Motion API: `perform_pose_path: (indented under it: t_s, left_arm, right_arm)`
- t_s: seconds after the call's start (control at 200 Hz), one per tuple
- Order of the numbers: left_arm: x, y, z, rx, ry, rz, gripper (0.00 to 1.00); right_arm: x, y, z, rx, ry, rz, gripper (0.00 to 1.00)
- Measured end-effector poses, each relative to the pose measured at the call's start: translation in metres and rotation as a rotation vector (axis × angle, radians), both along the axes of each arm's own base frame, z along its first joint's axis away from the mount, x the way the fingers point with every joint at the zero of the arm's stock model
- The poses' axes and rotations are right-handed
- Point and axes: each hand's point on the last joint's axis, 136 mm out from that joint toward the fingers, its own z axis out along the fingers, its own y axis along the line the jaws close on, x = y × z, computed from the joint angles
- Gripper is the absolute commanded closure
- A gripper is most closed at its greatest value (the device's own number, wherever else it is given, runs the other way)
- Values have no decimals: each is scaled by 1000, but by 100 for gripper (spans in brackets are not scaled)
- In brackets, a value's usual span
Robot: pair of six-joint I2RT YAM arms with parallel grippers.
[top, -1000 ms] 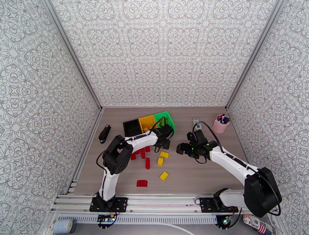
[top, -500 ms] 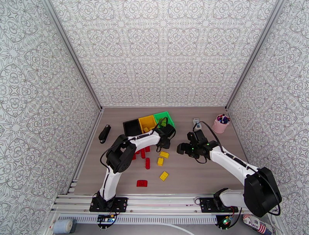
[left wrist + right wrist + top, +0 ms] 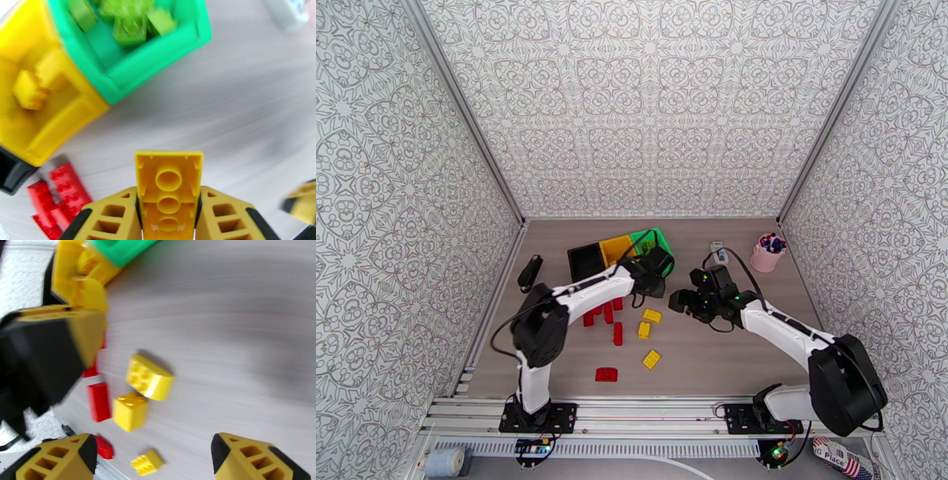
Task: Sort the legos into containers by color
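Note:
My left gripper (image 3: 168,199) is shut on a yellow brick (image 3: 168,177), seen from its hollow underside, just in front of the joined bins. The green bin (image 3: 158,59) holds several green bricks, and the yellow bin (image 3: 59,126) holds a yellow brick (image 3: 27,89). In the top view the left gripper (image 3: 657,270) hangs at the near edge of the green bin (image 3: 654,239), with the yellow bin (image 3: 616,249) and black bin (image 3: 586,260) to its left. My right gripper (image 3: 154,461) is open above loose yellow bricks (image 3: 149,377). From above, the right gripper (image 3: 678,301) sits just right of those yellow bricks (image 3: 652,316).
Red bricks (image 3: 608,312) lie below the bins, one more red brick (image 3: 607,374) nearer the front. A pink cup (image 3: 768,253) stands at the back right, a small white object (image 3: 719,253) beside it. A black object (image 3: 529,272) lies at the left edge.
The left gripper has carried the yellow brick back toward the bins. The right gripper has shifted left toward the loose yellow bricks.

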Motion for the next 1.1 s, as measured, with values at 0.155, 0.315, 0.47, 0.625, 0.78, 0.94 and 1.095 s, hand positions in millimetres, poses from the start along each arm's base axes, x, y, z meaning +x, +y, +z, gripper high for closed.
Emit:
perform_pose_path:
  t_s: [0.155, 0.315, 0.47, 0.625, 0.78, 0.94, 1.095]
  left_arm:
    - [21, 40, 25, -31, -38, 91, 69]
    - [51, 91, 25, -15, -40, 194, 69]
    - [81, 120, 25, -9, -32, 246, 65]
    - [110, 119, 26, -13, -42, 236, 45]
    - [117, 114, 28, -14, -42, 225, 38]
    - [113, 114, 26, -11, -37, 222, 35]
    - [85, 116, 23, 4, -12, 202, 32]
  right_arm:
    - [2, 29, 12, 39, -17, 64, 20]
    - [13, 42, 29, 70, -56, 76, 20]
    - [14, 42, 31, 68, -57, 76, 20]
    - [10, 36, 25, 30, -38, 69, 19]
    - [7, 27, 23, -15, -38, 58, 18]
    - [4, 16, 24, -60, -59, 43, 16]
    - [-1, 7, 15, -106, -54, 38, 14]
